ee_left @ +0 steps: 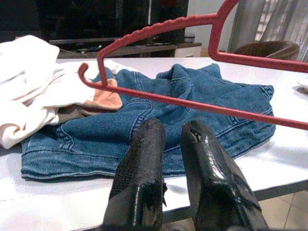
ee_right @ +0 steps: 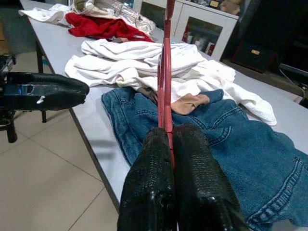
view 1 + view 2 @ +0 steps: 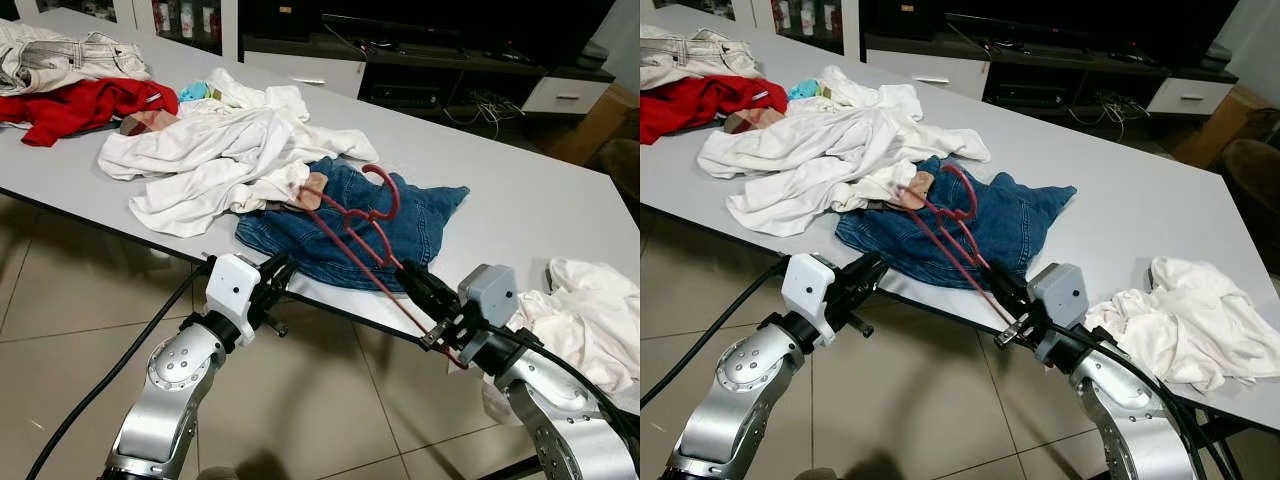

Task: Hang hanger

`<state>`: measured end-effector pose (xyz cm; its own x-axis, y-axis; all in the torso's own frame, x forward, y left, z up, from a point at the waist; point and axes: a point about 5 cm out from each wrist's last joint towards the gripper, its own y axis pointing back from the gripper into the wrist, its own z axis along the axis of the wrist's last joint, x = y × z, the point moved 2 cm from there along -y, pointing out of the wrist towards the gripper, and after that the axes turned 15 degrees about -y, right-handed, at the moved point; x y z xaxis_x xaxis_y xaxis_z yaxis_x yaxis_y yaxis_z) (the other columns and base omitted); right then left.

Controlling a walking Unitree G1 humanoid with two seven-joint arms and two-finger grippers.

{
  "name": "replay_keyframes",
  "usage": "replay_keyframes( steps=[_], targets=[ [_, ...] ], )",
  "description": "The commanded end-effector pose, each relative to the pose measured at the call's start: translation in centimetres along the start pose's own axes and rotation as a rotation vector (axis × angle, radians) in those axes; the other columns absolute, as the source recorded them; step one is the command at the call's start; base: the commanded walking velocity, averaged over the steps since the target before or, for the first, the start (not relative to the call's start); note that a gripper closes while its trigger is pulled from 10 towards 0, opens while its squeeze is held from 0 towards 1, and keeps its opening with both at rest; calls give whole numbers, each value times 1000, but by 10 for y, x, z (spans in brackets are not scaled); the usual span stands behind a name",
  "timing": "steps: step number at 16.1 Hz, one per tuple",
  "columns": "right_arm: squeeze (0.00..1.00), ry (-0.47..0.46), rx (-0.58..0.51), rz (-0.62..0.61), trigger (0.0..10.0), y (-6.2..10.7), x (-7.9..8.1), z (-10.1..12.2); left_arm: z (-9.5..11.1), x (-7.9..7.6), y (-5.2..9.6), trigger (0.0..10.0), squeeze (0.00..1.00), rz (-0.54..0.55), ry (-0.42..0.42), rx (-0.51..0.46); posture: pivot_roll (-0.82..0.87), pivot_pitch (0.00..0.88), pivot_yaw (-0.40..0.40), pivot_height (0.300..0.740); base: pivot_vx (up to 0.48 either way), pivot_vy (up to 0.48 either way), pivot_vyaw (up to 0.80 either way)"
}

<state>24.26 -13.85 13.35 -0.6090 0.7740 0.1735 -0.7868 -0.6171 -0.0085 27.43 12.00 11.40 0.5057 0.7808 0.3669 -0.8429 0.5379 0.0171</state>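
My right gripper (image 3: pixel 428 300) has its fingers clamped on one end of the red hanger (image 3: pixel 362 232), held over the jeans (image 3: pixel 420 225) at the table (image 3: pixel 520 200) edge. That thin pinch could let it twist or slip. Left gripper (image 3: pixel 272 280) idles, fingers slightly parted.

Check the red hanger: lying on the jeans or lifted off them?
Lifted. The right gripper clamps the hanger, holding it tilted above the jeans.

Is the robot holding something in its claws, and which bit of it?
Yes. The right gripper is shut on the red hanger, pinching one of its upper shoulder arms. The hook end points away, above the jeans. The left gripper holds nothing.
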Motion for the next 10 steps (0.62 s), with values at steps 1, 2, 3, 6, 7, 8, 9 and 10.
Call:
replay_keyframes(
  steps=[1, 2, 3, 6, 7, 8, 9, 10],
  targets=[
    [0, 0, -11, -10, 10000, 4, -3, 4, 6, -5, -5, 10000, 0, -26, 2, -19, 109, 0, -132, 740, 0, 0, 0],
    [0, -92, -17, 118, 10000, 9, 16, 9, 6, -8, -7, 10000, 0, -17, 17, -23, 84, 0, -143, 740, 0, 0, 0],
    [0, -123, -16, 138, 10000, 12, 18, 11, 7, -9, -8, 10000, 0, -7, 24, -31, 74, 0, -146, 740, 0, 0, 0],
    [0, -153, -1, 48, 10000, 25, 8, 8, 31, -9, -3, 10000, 0, -34, 50, -142, 30, 0, -118, 740, 0, 0, 0],
    [0, -163, -3, 21, 10000, 28, 8, 7, 34, -11, 0, 10000, 0, -96, 34, -155, 21, 0, -109, 740, 0, 0, 0],
    [0, -167, -1, -5, 10000, 31, 8, 4, 34, -13, 4, 10000, 0, -157, 15, -159, 10, 0, -96, 740, 0, 0, 0],
    [0, -180, 3, -43, 10000, 32, 6, 1, 32, -13, 7, 10000, 0, -184, 11, -152, 1, 0, -86, 740, 0, 0, 0],
    [0, -175, 29, -90, 10000, 35, 2, -4, 31, -13, 8, 10000, 0, -205, 16, -149, -3, 0, -83, 740, 0, 0, 0]
  ],
)
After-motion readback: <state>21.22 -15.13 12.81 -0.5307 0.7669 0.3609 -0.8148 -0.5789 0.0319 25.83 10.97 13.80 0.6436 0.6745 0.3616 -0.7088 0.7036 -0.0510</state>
